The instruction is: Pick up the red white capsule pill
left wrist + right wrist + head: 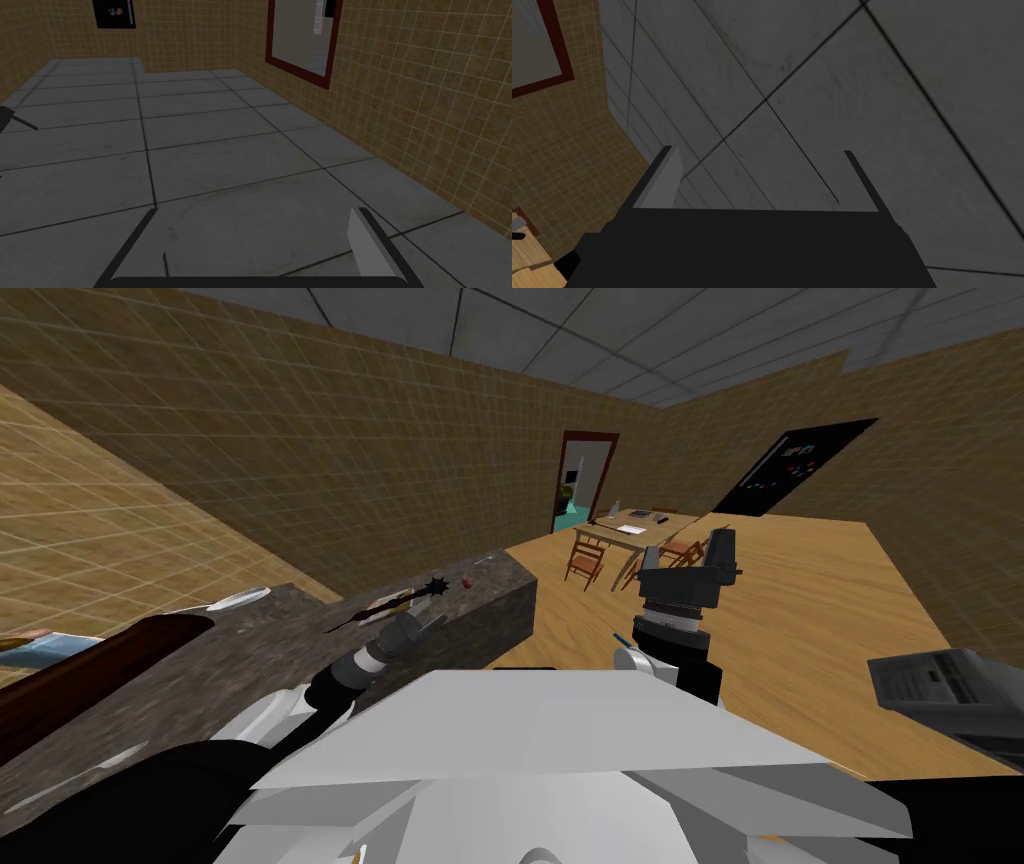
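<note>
**Item 1, task object.** Small red-and-white capsule pill (467, 583), seen in the head view as a red speck. It lay on the top of the long dark grey speckled stone counter (250, 638), close to the counter's far end and set in from both long edges. Long axis: too small to tell.

**Item 2, neighbour.** Black spiked ball-shaped object (436, 586), just beside the pill on its nearer side. A slim dark elongated object (365, 612) lay further back along the counter.

**Item 3, left gripper** (432, 623). It hung at the counter's room-side edge, short of the spiked object. The forearm reached forward along the counter towards its far end. The pill lay ahead of the fingertips, further along the counter and a little inward from the edge, near but apart. Fingers released, standing wide with nothing between them.

**Item 4, right gripper** (685, 550). It was raised over the wooden floor, well apart from the counter, fingers pointing up and away. Fingers released and empty.

**Assessment.** The left arm was plainly the nearer. The reach was judged unfinished: the pincer had yet to come over the pill and drop to the counter's top. The spiked object beside the pill was a likely obstruction to a finger.
</note>
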Tool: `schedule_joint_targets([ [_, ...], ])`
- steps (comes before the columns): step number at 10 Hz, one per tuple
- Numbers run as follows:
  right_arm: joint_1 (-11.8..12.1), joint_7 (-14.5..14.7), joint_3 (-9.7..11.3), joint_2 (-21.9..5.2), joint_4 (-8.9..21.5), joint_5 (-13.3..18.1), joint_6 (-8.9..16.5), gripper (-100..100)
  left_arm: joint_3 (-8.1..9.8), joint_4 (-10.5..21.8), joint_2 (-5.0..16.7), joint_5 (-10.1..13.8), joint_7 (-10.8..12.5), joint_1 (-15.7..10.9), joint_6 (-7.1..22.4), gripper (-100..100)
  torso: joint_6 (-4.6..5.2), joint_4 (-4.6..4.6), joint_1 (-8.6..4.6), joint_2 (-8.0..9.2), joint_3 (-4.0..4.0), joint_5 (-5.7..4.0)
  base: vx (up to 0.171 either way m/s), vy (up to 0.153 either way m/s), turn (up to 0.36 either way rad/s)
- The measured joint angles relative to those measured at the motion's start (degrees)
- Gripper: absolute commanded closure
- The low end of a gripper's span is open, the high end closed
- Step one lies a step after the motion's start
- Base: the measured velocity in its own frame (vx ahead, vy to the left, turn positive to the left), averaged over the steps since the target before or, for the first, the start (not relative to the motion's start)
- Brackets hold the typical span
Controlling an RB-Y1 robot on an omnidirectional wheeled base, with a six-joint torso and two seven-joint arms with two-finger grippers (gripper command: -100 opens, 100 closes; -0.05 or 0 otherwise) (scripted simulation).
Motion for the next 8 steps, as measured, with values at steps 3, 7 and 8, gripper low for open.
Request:
schedule_joint_targets([
  [3,-0.01,0.0,0.0,0.0,0.0,0.0,0.0,0,2.04,1.87,4.24,-5.03,-0.45,2.91,-1.18,-100,0.03,-0.02,0.01,-0.05,-0.03,0.0,-0.032,0.026,-0.352],
  [7,0.0,0.0,0.0,0.0,0.0,0.0,0.0,0,4.73,4.14,9.54,-11.05,-0.84,6.49,-2.77,-100,0.01,-0.04,0.01,-0.15,-0.09,0.0,-0.017,0.02,-0.34],
  [8,0.01,0.0,-0.01,0.0,0.0,0.0,0.0,0,5.1,4.29,10.72,-12.72,-0.77,7.09,-2.84,-100,-0.02,-0.04,0.0,-0.18,-0.11,0.0,-0.002,0.021,-0.421],
])
